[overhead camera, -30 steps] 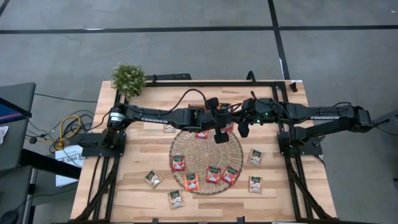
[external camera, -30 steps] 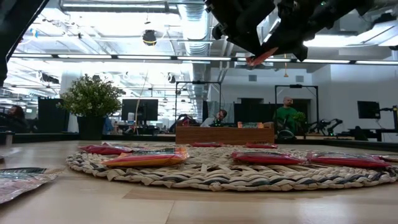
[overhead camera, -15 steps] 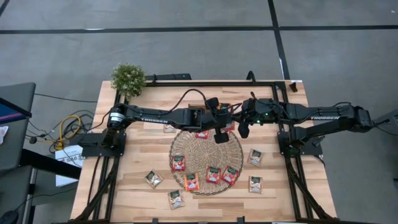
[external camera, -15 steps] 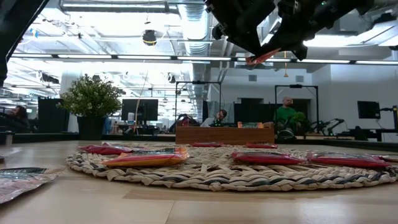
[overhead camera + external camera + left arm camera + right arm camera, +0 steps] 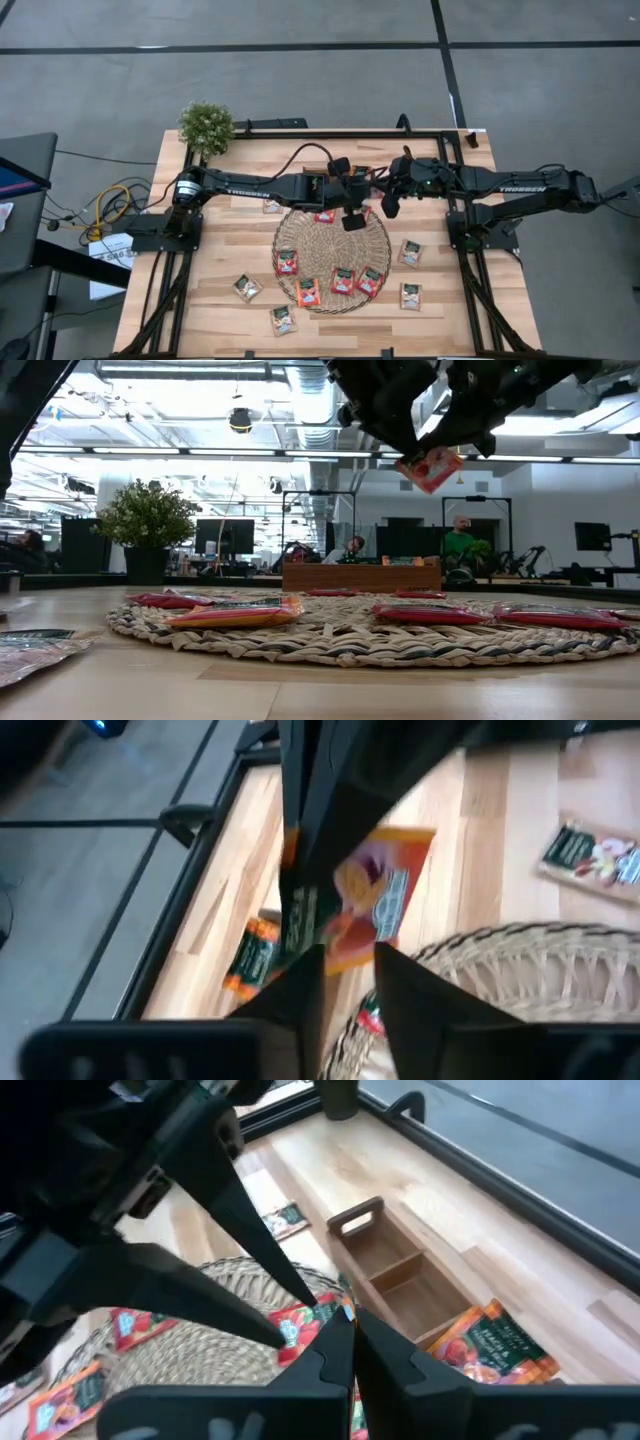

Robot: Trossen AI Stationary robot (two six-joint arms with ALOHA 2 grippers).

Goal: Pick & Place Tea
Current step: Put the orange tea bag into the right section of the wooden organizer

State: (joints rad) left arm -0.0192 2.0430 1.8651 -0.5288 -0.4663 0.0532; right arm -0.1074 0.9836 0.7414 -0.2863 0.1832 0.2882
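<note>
One red-orange tea sachet (image 5: 430, 468) with a pale centre mark hangs in the air over the far rim of the round straw mat (image 5: 330, 245). My right gripper (image 5: 386, 207) is shut on it. My left gripper (image 5: 350, 218) is right beside it. In the left wrist view its fingertips stand apart on either side of the sachet's lower edge (image 5: 347, 956). Several more sachets lie flat on the mat (image 5: 343, 281) and on the table around it (image 5: 410, 252). The small wooden tray (image 5: 385, 1260) sits just beyond the grippers. My right gripper pinches the sachet by one edge (image 5: 340, 1316) between its two shut fingers. It comes slanting down from the table's right side. The sachet is lifted clear of the mat and hangs below the fingers, its printed face (image 5: 385, 890) toward the left wrist camera.
A potted plant (image 5: 206, 126) stands at the far left corner. Orange sachets (image 5: 490, 1345) lie in the right end of the tray. The two arms meet over the table's middle, close together. A dark frame runs along the table's edges.
The held sachet was tilted and edge-on in the low view. It has swung down and now hangs a little lower with its face toward the near edge. My right gripper has shifted slightly toward the left arm.
</note>
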